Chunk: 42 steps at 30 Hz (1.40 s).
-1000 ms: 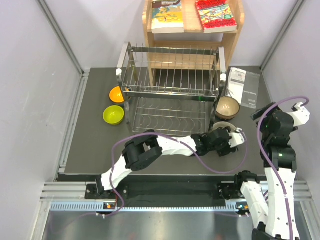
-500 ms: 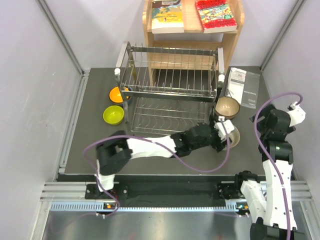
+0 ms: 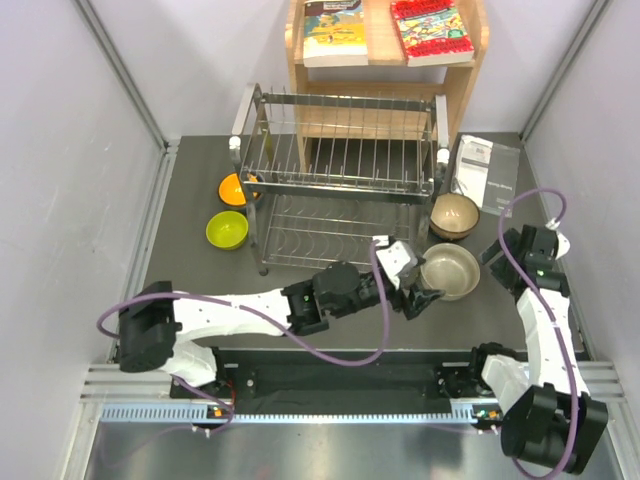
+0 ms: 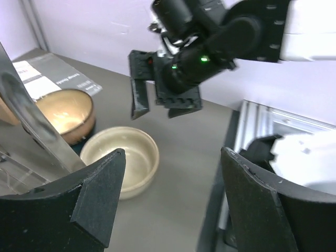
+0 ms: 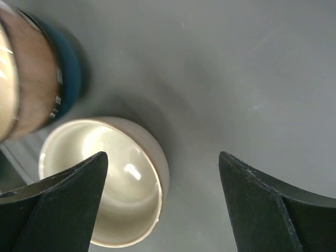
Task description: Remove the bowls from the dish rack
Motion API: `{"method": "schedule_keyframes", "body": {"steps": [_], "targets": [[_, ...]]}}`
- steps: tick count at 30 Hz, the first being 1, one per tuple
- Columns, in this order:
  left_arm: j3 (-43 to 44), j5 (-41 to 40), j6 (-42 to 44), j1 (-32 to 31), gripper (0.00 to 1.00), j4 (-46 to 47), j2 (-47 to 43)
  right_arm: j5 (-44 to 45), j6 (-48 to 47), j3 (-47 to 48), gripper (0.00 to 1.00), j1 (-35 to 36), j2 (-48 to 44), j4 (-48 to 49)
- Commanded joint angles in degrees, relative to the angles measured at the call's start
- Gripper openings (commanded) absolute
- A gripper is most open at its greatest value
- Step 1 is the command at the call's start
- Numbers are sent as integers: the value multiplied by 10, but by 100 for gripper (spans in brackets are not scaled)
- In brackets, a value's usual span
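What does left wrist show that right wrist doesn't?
Left wrist only: the right gripper from outside, jaws open over the table; a printed leaflet; a shiny post of the dish rack; the table's edge rail. Right wrist only: a near top-down look into the cream bowl, nothing else new. Both: the cream bowl upright on the table, the tan bowl beside it.

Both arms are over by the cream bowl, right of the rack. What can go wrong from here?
1. Arm clash: the left gripper and the right gripper both stand open by the cream bowl, facing each other. A move by either could hit the other.
2. The cream bowl sits close to the tan bowl, so a nudge could knock them together.
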Motion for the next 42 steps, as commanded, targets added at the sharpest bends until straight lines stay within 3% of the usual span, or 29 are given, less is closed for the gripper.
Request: {"method": "schedule_keyframes", "body": {"steps": [1, 8, 24, 28, 33, 42], "targets": [[-54, -41, -35, -10, 77, 29, -55, -44, -2, -15, 85, -8, 17, 43], [-135, -86, -64, -11, 77, 37, -105, -55, 4, -31, 68, -8, 59, 71], [-197, -129, -87, -10, 75, 26, -131, -78, 4, -65, 66, -8, 121, 118], [-203, -133, -88, -11, 75, 23, -131, -73, 15, -66, 50, -8, 131, 140], [-212, -141, -90, -10, 75, 19, -134, -65, 19, -59, 39, -8, 158, 155], [-226, -152, -98, -11, 75, 11, -137, -64, 27, -54, 39, -8, 177, 183]]}}
